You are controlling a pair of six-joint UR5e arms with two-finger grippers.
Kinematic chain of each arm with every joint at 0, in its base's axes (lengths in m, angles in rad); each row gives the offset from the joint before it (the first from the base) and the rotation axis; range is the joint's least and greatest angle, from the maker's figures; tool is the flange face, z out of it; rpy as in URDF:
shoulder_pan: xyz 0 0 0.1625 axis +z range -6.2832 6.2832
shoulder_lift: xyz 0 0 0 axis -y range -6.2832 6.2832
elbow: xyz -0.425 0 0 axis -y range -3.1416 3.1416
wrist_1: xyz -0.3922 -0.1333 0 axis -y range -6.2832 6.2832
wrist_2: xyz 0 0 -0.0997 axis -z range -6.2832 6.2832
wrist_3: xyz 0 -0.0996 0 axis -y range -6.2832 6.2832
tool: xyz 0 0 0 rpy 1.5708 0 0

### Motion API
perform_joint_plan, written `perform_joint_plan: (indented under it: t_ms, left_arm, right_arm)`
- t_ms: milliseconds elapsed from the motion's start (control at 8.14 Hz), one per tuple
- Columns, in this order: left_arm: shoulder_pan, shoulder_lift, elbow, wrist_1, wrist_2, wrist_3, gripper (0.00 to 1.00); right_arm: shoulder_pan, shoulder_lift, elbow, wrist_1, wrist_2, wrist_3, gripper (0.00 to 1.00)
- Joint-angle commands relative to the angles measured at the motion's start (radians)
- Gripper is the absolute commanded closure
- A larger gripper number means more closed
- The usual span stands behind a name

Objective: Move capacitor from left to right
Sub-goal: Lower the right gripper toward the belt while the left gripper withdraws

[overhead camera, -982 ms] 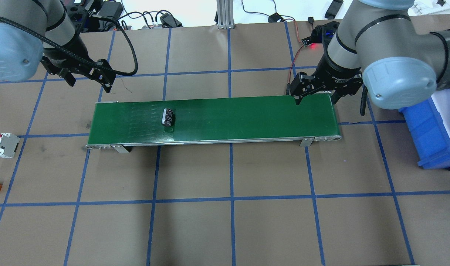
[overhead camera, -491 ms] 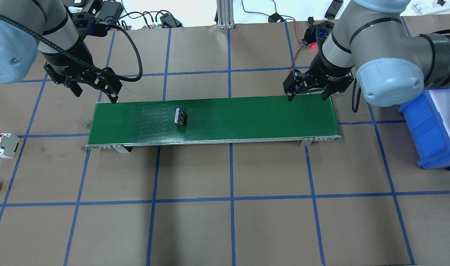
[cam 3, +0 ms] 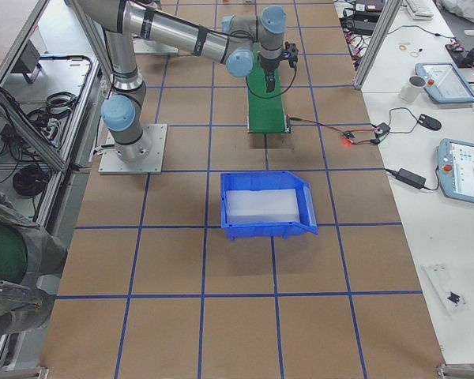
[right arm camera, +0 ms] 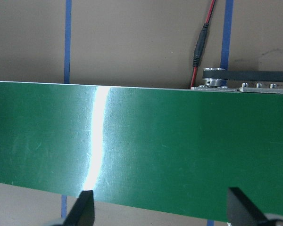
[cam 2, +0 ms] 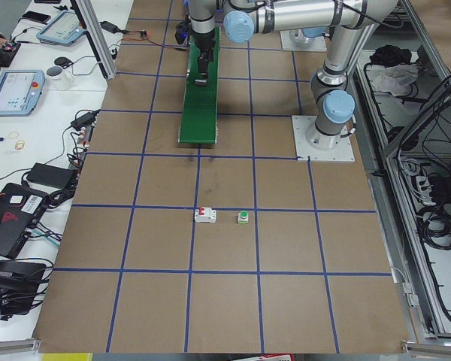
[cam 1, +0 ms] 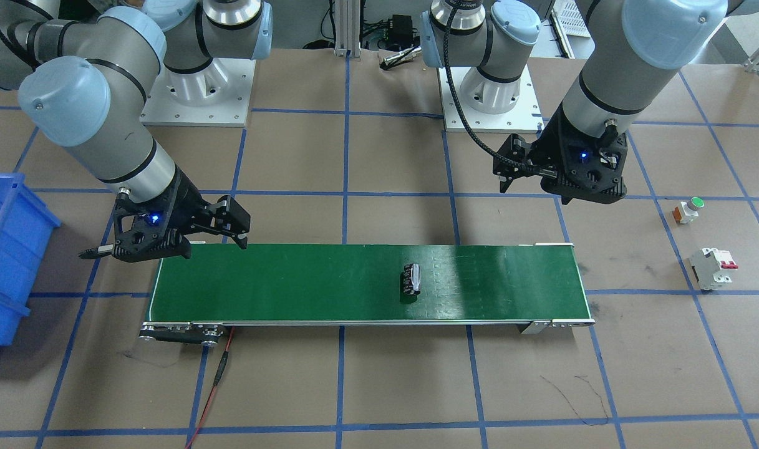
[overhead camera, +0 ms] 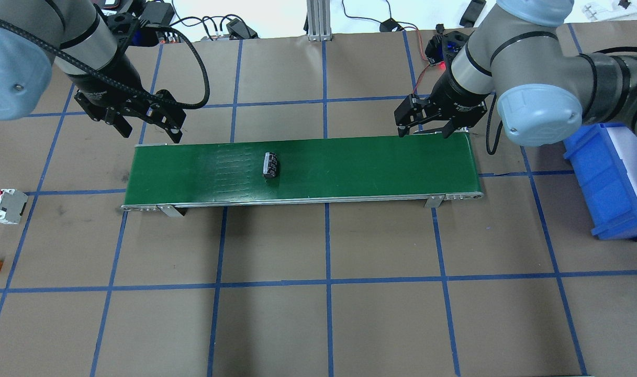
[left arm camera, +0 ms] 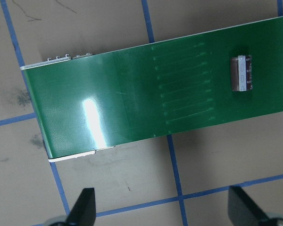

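Toward the worktop's far edge, the capacitor lies on a green conveyor belt; left gripper and right gripper hover at its ends, both spread wide.

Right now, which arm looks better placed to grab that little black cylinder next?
Probably the right. The capacitor has drifted along the green belt toward the right gripper, open at that end; the left gripper is behind it.
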Motion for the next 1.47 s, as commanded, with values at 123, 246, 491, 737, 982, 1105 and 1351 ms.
perform_joint_plan:
  t_ms: [123, 246, 491, 737, 982, 1105, 1351]
  left_arm:
    - [0.000, 0.008, 0.002, 0.000, -0.001, 0.000, 0.00]
    - [0.000, 0.015, 0.002, 0.000, 0.001, 0.001, 0.00]
    - [0.000, 0.015, 0.000, 0.002, 0.023, 0.003, 0.00]
    - [0.000, 0.018, 0.000, 0.002, 0.025, 0.007, 0.00]
    - [0.000, 0.018, 0.000, 0.002, 0.025, 0.009, 0.00]
    - [0.000, 0.018, 0.000, 0.002, 0.024, 0.015, 0.00]
    - [0.000, 0.018, 0.000, 0.002, 0.024, 0.015, 0.00]
  right_arm:
    - [-0.003, 0.054, 0.020, -0.071, 0.022, -0.001, 0.02]
    - [-0.003, 0.056, 0.041, -0.100, 0.049, 0.000, 0.02]
    - [-0.005, 0.055, 0.046, -0.095, 0.049, 0.014, 0.01]
    - [-0.006, 0.053, 0.070, -0.096, 0.051, 0.025, 0.03]
    - [-0.018, 0.053, 0.077, -0.098, 0.048, 0.025, 0.03]
    - [-0.018, 0.053, 0.086, -0.096, 0.045, 0.016, 0.03]
    - [-0.020, 0.054, 0.095, -0.096, 0.038, 0.013, 0.03]
